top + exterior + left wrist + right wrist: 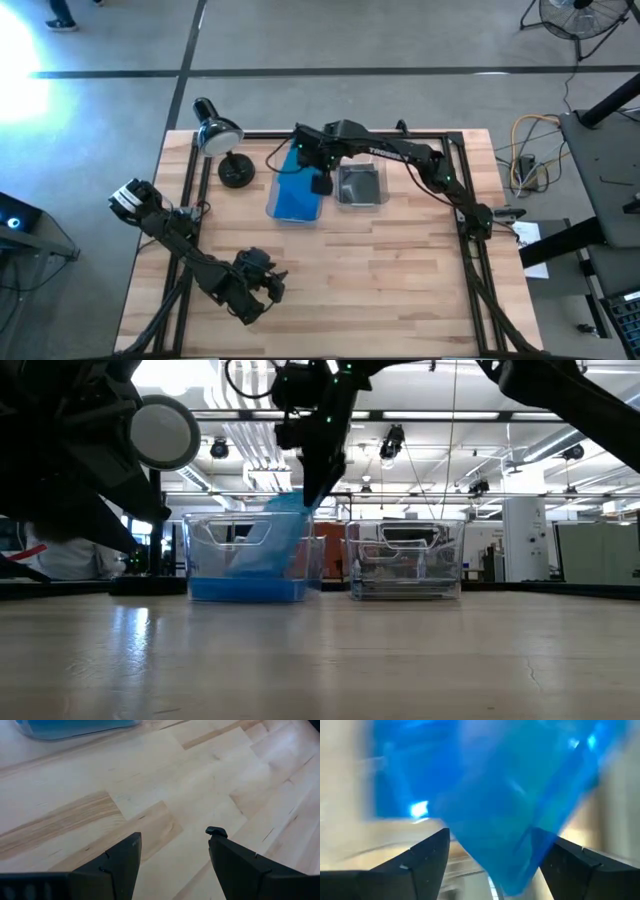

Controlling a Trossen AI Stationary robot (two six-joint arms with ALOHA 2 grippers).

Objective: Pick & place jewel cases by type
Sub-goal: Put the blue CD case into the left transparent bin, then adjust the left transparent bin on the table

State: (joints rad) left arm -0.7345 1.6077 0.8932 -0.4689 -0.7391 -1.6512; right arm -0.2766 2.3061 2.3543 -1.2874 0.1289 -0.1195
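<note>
My right gripper [320, 185] hangs over the clear bin [295, 200] that holds blue jewel cases, its fingers open and pointing down [310, 495]. A blue jewel case [270, 540] slants from just under the fingertips down into that bin, with its lower end on the blue stack [255, 588]. In the right wrist view the blurred blue case [510, 805] fills the gap between the two fingers. My left gripper [275, 285] waits open near the table's near left edge, above bare wood [175, 837]. A second clear bin [360, 187] holds dark grey cases. My right gripper is open with a corner of the blue jewel case [512, 870] between its fingers. I cannot tell whether the fingers touch it, as the case is blurred. The case is tilted, with its lower end inside the blue bin.
A black desk lamp [220, 135] stands on its round base [236, 172] at the far left of the table, beside the blue bin. The two bins [405, 570] sit side by side at the far middle. Bare wooden table lies between the bins and the near edge.
</note>
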